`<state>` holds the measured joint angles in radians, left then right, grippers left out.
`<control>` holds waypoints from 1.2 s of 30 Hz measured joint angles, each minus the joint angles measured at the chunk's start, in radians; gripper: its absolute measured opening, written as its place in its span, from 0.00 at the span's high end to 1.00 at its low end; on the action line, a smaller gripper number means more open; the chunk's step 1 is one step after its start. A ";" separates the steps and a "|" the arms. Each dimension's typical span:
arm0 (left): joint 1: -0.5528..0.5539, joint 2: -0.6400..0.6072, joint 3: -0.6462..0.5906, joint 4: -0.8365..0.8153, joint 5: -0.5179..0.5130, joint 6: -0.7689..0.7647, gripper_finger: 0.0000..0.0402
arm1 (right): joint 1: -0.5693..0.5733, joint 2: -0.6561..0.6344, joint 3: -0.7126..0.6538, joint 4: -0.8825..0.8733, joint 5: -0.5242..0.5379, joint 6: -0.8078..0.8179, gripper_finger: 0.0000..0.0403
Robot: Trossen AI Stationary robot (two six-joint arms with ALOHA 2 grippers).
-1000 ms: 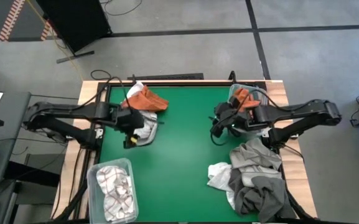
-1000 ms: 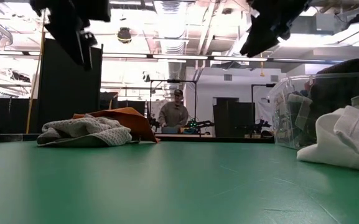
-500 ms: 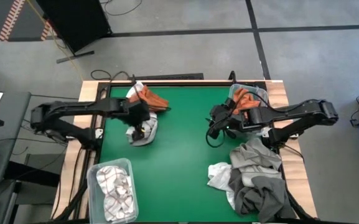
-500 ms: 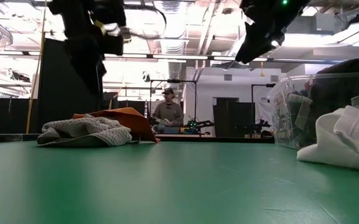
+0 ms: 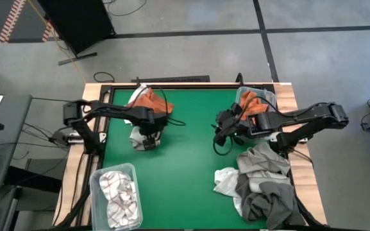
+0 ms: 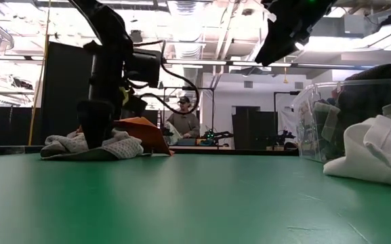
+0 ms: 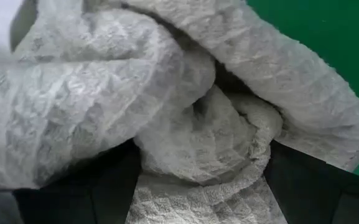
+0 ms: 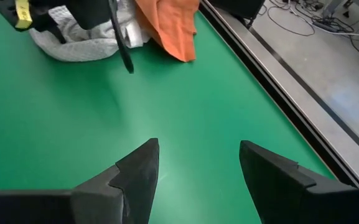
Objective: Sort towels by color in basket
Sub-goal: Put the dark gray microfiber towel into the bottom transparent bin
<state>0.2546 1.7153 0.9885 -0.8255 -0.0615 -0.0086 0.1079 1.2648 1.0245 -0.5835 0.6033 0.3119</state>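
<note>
Two arms are over our green table (image 5: pixel 191 160), and we see them doing quite different things. The left gripper (image 5: pixel 147 136) is down on the light grey towel (image 5: pixel 140 136) that lies near the far left part of the table, just beside a rust-orange towel (image 5: pixel 147 101). In the left wrist view the waffle-textured grey cloth (image 7: pixel 185 118) fills the frame and bulges between the two dark fingers (image 7: pixel 73 193), so we read the jaws as spread around a fold of it rather than pinched tight. From the low view the arm comes straight down into that grey towel (image 6: pixel 124 144), with the orange one (image 6: pixel 144 129) right behind it. The right gripper (image 5: pixel 222 131) hangs in the air over the right half of the table, holding nothing; its own wrist view shows the fingers (image 8: pixel 139 171) wide apart above bare green surface. Near the right arm we see a clear bin (image 5: pixel 269 97) at the far right corner with orange cloth in it, and a loose heap of grey and white towels (image 5: pixel 258 179) at the near right. At the near left a second clear bin (image 5: pixel 96 176) holds white check-lined towels (image 5: pixel 119 192). A person (image 6: pixel 184 122) stands in the room beyond the table.
</note>
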 joint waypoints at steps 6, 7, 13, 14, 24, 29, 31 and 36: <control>0.000 0.046 0.009 -0.003 0.004 0.036 0.32 | 0.004 0.000 0.000 0.001 0.000 0.001 0.38; -0.001 0.046 0.017 -0.004 0.004 0.038 0.36 | 0.004 0.000 0.000 0.001 0.000 0.001 0.38; -0.023 0.032 0.064 0.014 0.034 0.092 0.77 | 0.004 0.000 0.000 0.003 0.000 0.002 0.38; -0.028 0.033 0.074 0.015 0.053 0.105 0.84 | 0.004 0.000 0.000 0.005 0.000 0.002 0.38; -0.127 0.019 0.237 -0.146 0.037 0.132 0.92 | 0.004 0.000 0.000 0.009 0.000 0.004 0.38; -0.214 -0.054 0.397 -0.308 -0.063 0.103 0.92 | 0.004 0.000 0.000 0.011 0.000 0.004 0.38; -0.248 -0.094 0.468 -0.378 -0.100 0.076 0.92 | 0.004 0.000 0.000 0.013 0.000 0.004 0.38; -0.336 -0.197 0.648 -0.522 -0.133 -0.017 0.92 | 0.004 0.000 0.000 0.015 0.000 0.003 0.38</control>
<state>-0.0811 1.5184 1.6364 -1.3473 -0.1940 -0.0260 0.1116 1.2648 1.0245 -0.5690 0.6033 0.3153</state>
